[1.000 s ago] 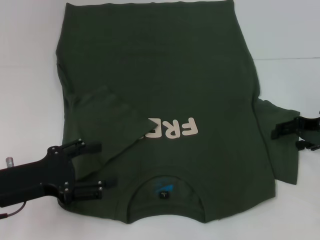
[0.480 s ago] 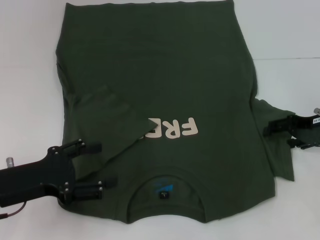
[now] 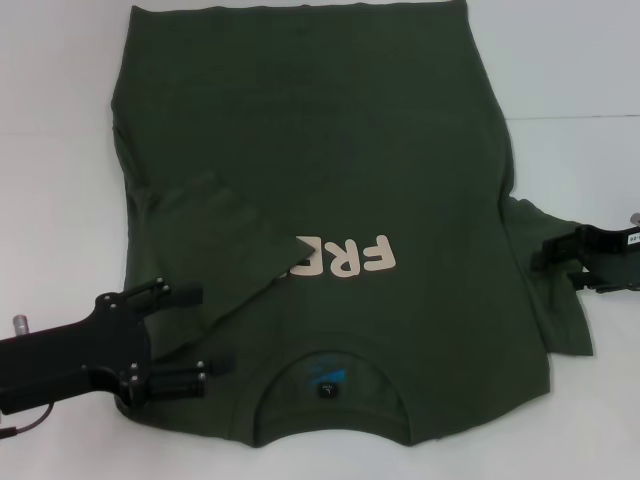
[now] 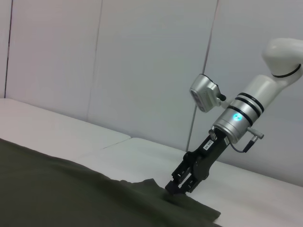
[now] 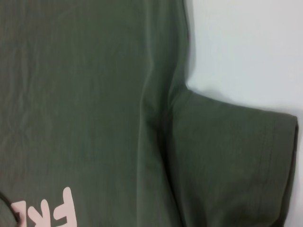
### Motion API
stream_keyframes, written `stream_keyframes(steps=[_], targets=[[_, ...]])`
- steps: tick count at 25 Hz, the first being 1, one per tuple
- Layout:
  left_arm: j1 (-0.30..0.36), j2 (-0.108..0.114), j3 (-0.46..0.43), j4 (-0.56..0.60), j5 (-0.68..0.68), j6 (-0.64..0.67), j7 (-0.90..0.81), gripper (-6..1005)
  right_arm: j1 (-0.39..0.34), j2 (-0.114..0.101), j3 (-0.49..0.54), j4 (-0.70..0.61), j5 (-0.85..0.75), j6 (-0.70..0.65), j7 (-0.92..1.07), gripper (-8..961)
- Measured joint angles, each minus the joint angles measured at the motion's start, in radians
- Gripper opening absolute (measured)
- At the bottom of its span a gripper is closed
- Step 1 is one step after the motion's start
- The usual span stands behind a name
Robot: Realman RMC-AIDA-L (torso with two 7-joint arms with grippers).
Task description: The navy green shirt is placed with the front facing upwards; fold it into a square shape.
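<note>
- Dark olive-green cotton T-shirt [image 3: 330, 190] spread front-up across white table [image 3: 50, 150], collar toward robot, one sleeve folded over off-white "FREE!" print [image 3: 345, 259].
- Left gripper [image 3: 185, 335] hovering spread-fingered over folded sleeve near collar.
- Right gripper [image 3: 555, 262] pinching outer sleeve edge.

Your head camera looks steeply down from above onto the white table [image 3: 60, 150], taking in the whole olive green shirt [image 3: 320, 150] with both arms at its sides. Your left wrist camera sits low near the cloth and faces across the table toward the right gripper [image 4: 182, 185] (a far, side-on look). Your right wrist camera hangs close over the sleeve [image 5: 232, 161], which all three views share.
</note>
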Motion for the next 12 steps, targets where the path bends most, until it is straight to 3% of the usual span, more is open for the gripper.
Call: stream_keyframes(steps=[2, 12], targets=[[0.0, 0.001, 0.0, -0.005, 0.0, -0.001, 0.0, 937, 0.0, 0.0, -0.002, 0.0, 0.0, 0.0, 0.0, 705], [-0.001, 0.004, -0.004, -0.007, 0.0, -0.001, 0.0, 937, 0.003, -0.005, -0.016, 0.0, -0.006, -0.009, 0.0, 242]])
